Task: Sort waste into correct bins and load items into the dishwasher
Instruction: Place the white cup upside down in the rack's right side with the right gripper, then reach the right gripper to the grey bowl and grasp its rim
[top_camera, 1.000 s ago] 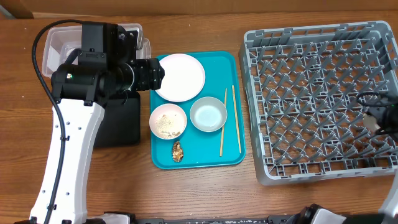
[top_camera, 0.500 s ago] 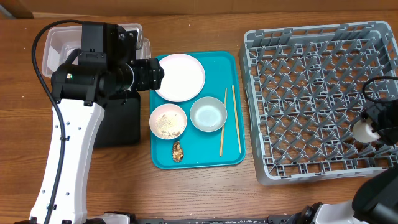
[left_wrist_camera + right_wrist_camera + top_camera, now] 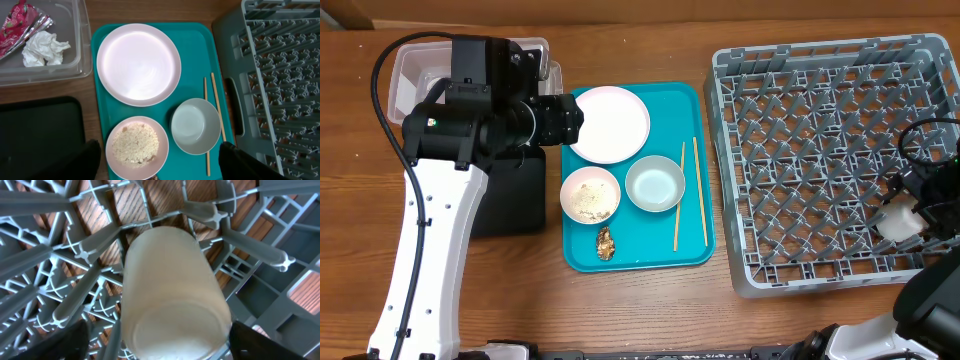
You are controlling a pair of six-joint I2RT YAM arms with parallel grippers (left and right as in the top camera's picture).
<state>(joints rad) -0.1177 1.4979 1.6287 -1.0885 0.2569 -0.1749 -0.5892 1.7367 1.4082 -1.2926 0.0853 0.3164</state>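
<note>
Since a second ago the right arm has swung in from the frame's right edge, carrying the small white cup [image 3: 898, 222] down into the lower right corner of the grey dish rack [image 3: 820, 150]. The cup now lies among the pegs there, close to the rack's wall. The right gripper [image 3: 157, 342] straddles it, one dark finger on each side; the fingers are opening to let go of the cup.

Nothing else has shifted. The left gripper [image 3: 160, 155] hangs over the teal tray [image 3: 695, 100] with its fingers spread wide and nothing between them. On the tray sit the white plate [image 3: 608, 123] at the top, a bowl of rice scraps [image 3: 590, 194] and a pale empty bowl [image 3: 654, 184] below it. The two chopsticks [image 3: 690, 195] lie along the right side, one touching the pale bowl's rim. A brown food lump [image 3: 605, 243] lies near the bottom edge.

At upper left the clear tub [image 3: 410, 60] holds the red wrapper [image 3: 17, 22] and the crumpled napkin [image 3: 42, 47]. The black tray [image 3: 515, 195] lies just left of the teal one, largely covered by the left arm.
</note>
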